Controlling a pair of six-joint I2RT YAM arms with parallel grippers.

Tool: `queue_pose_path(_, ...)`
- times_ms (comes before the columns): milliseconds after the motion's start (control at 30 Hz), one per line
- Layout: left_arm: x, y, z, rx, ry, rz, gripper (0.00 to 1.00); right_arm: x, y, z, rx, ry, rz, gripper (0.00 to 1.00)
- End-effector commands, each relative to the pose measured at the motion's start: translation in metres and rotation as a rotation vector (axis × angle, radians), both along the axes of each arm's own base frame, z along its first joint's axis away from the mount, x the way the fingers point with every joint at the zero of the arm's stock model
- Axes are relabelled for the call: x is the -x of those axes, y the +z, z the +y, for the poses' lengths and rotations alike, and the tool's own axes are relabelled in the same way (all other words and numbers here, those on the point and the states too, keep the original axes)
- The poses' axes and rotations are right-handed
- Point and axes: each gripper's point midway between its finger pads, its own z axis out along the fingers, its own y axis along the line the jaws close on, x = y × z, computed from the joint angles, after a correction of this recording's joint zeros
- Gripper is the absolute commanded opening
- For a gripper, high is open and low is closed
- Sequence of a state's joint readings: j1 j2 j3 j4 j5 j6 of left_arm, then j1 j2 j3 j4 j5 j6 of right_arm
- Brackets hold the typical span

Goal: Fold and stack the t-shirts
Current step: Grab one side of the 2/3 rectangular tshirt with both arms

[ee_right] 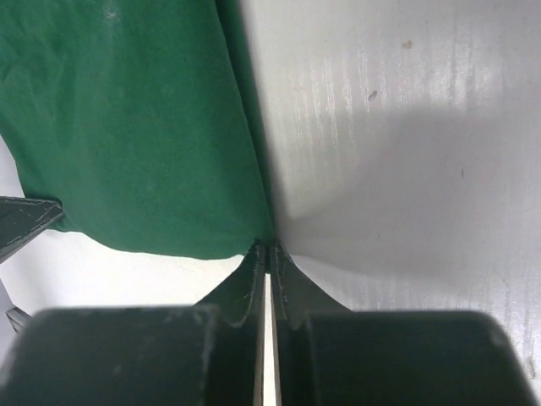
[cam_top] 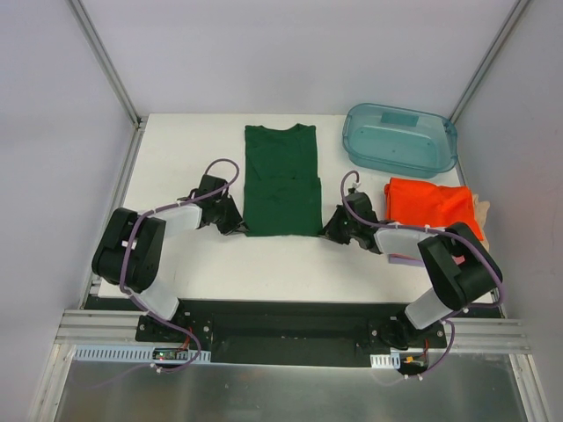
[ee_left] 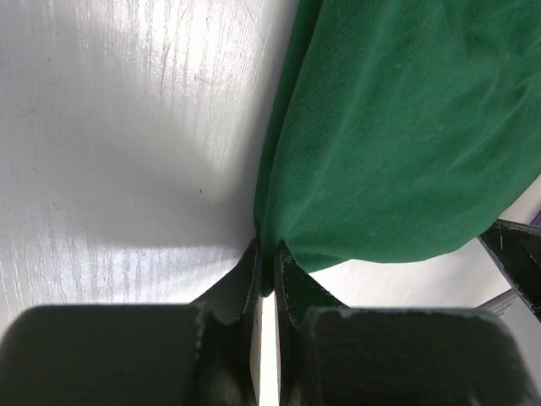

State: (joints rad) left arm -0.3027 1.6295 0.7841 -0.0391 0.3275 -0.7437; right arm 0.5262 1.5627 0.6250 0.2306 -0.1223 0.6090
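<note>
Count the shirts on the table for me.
3. A green shirt lies flat in the middle, an orange shirt sits folded at the right, and a beige shirt peeks from under it. More may be hidden beneath.

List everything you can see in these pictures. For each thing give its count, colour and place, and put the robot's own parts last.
green t-shirt: one, dark green, lying flat at mid-table.
orange t-shirt: one, bright orange, folded, at the right side of the table, nearer than the tub.
beige cloth: one, beige, peeking out under the orange t-shirt's right edge.
tub: one, translucent teal, at the far right corner.
table: one, white, under everything.
left gripper: one, black, shut on the green t-shirt's near left corner.
right gripper: one, black, shut on its near right corner.
</note>
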Motion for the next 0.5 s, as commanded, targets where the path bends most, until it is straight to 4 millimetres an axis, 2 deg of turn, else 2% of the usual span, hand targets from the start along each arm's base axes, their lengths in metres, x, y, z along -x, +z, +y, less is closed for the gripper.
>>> queue_pose_path(0, 0.013, -0.001, 0.006, -0.041, -0.002, -0.008, 0.0, 0.003, 0.013, 0.008, -0.042, 0.05, -0.055, 0.01)
queue_pose_path(100, 0.023, 0.009, 0.006, -0.026, -0.015, -0.017, 0.0, 0.014, 0.028, 0.009, -0.063, 0.098, -0.094, 0.01)
queue_pose_path(200, 0.041, 0.016, 0.013, -0.045, -0.002, -0.033, 0.0, 0.034, 0.043, 0.009, -0.065, 0.167, -0.109, 0.01)
queue_pose_path(333, 0.074, 0.038, 0.018, -0.034, -0.01, -0.086, 0.0, 0.074, 0.069, 0.014, -0.105, 0.278, -0.132, 0.01)
queue_pose_path(467, 0.099, 0.075, 0.022, 0.019, -0.003, -0.2, 0.0, 0.116, 0.105, 0.018, -0.175, 0.387, -0.163, 0.01)
